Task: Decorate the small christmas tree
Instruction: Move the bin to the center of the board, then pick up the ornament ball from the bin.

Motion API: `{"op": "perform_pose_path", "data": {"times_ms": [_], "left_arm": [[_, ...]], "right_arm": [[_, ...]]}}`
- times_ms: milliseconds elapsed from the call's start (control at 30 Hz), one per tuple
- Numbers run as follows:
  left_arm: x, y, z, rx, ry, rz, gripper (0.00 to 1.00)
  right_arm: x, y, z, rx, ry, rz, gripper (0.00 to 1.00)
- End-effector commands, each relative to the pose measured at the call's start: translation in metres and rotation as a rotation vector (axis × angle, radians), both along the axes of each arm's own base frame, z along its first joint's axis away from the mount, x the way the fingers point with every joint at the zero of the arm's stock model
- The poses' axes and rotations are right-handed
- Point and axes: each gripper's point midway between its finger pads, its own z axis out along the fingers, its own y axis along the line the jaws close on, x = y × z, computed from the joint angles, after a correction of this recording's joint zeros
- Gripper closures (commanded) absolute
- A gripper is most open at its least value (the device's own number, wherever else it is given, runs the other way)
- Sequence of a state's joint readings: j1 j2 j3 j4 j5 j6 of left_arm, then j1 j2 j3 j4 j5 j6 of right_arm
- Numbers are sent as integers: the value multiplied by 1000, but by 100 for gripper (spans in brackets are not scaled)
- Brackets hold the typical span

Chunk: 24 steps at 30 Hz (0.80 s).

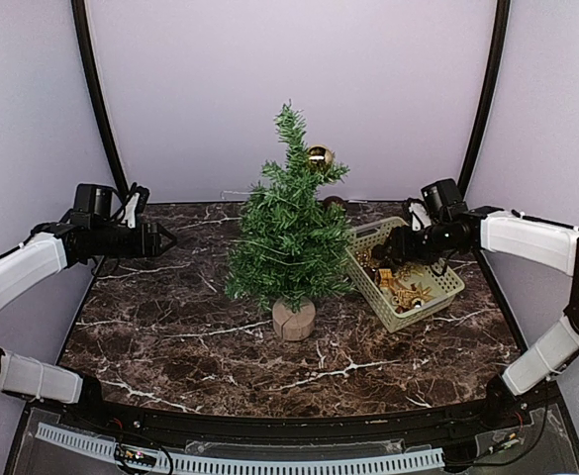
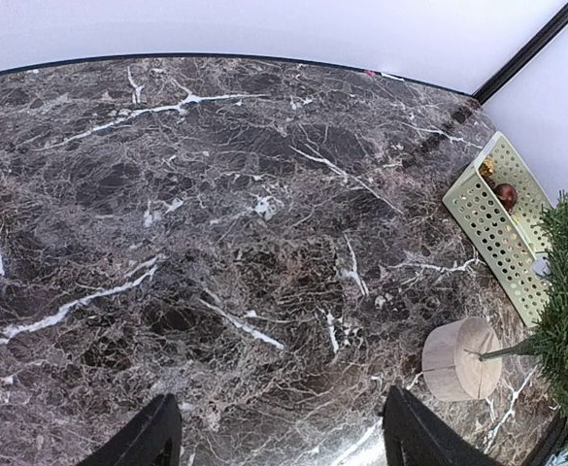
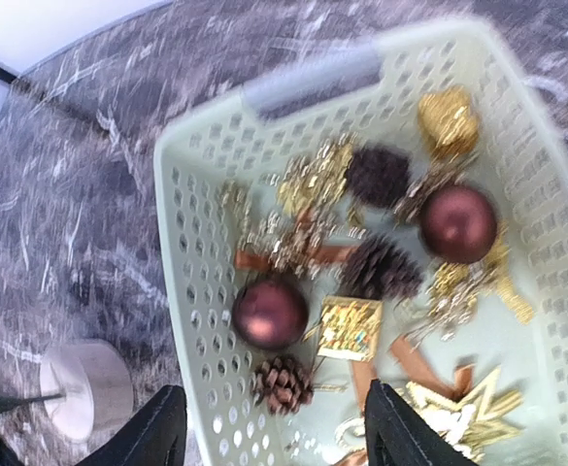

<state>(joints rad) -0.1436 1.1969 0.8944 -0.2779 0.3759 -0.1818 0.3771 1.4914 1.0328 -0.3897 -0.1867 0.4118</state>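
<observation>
The small christmas tree (image 1: 289, 233) stands mid-table on its round wooden stump (image 1: 294, 320), with a gold ball (image 1: 319, 156) hanging near its top. My right gripper (image 3: 274, 408) is open above the left end of a pale green basket (image 3: 182, 282). Below its spread fingers lie a brown pine cone (image 3: 284, 382), a dark red ball (image 3: 270, 314) and a small gold gift box (image 3: 350, 328). My left gripper (image 2: 279, 417) is open and empty, held over bare marble to the left of the tree. The stump (image 2: 461, 359) shows to its right.
The basket (image 1: 405, 272) sits right of the tree and holds a second dark red ball (image 3: 457, 223), darker pine cones, gold sprigs, ribbons and a gold star. Black frame posts and a pale backdrop close off the back of the dark marble table (image 1: 170, 327).
</observation>
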Motion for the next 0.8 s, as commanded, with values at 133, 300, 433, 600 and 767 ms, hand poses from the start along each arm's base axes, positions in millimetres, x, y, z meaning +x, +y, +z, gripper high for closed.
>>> {"op": "perform_pose_path", "data": {"times_ms": [133, 300, 433, 600, 767], "left_arm": [[-2, 5, 4, 17, -32, 7, 26], [-1, 5, 2, 18, -27, 9, 26], [-1, 6, 1, 19, -23, 10, 26], [-1, 5, 1, 17, -22, 7, 26], [0, 6, 1, 14, -21, 7, 26]], "right_arm": [[46, -15, 17, -220, -196, 37, 44], [62, -9, 0, -293, -213, 130, 52], [79, -27, -11, -406, -185, 42, 55], [93, -49, -27, -481, -123, -75, 52], [103, -60, -48, -507, -57, -113, 51]]}}
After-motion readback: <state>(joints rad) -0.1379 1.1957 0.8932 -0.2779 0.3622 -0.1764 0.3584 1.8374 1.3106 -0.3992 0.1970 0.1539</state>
